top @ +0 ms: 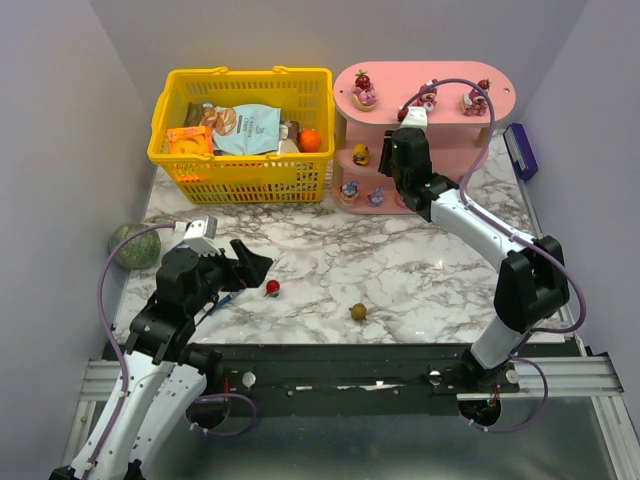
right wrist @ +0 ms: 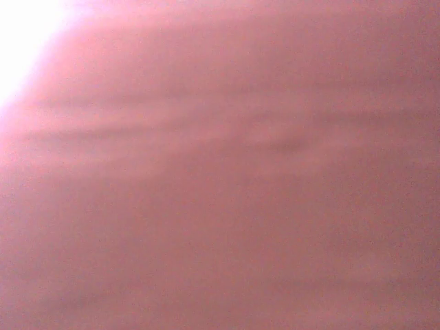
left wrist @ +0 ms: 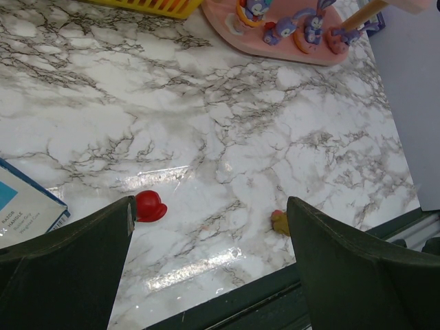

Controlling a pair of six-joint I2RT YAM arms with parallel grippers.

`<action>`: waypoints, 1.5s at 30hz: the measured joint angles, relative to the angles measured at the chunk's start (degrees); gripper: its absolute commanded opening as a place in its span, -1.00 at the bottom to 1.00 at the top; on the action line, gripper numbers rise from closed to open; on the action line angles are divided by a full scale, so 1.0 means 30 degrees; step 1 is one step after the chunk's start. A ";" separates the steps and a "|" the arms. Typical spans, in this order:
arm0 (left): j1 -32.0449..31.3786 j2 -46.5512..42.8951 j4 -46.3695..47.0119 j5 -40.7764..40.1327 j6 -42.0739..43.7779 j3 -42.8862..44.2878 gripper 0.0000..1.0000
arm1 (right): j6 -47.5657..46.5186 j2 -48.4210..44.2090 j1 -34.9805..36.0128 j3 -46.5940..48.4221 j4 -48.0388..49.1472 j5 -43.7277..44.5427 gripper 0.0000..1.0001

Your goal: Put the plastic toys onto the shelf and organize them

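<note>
The pink shelf stands at the back right. Three strawberry-topped toys sit on its top board, a yellow toy on the middle tier, and purple bunny toys on the bottom board. Loose on the marble lie a red toy and an olive toy. My left gripper hovers open just left of the red toy, with the olive toy by its right finger. My right wrist reaches in at the middle tier, fingers hidden; its camera shows only pink blur.
A yellow basket of snack packets, with an orange ball in it, stands left of the shelf. A green speckled ball lies at the far left and a dark blue box right of the shelf. A white-blue carton lies under the left arm.
</note>
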 measured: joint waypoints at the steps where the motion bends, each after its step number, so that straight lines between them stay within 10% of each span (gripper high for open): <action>1: 0.0000 0.0000 0.0000 0.0000 -0.0007 0.0000 0.98 | -0.0015 0.0007 0.0000 -0.0007 0.0036 -0.0022 -0.49; 27: 0.0000 0.0000 0.0000 0.0000 0.0000 0.0000 0.98 | 0.0051 -0.1559 0.0015 -0.3432 0.3169 -0.0306 -0.50; 45: 0.0000 -0.0007 0.0000 0.0000 -0.0007 0.0000 0.98 | 0.0721 -0.0780 0.0146 -0.3395 0.4561 0.0408 -0.11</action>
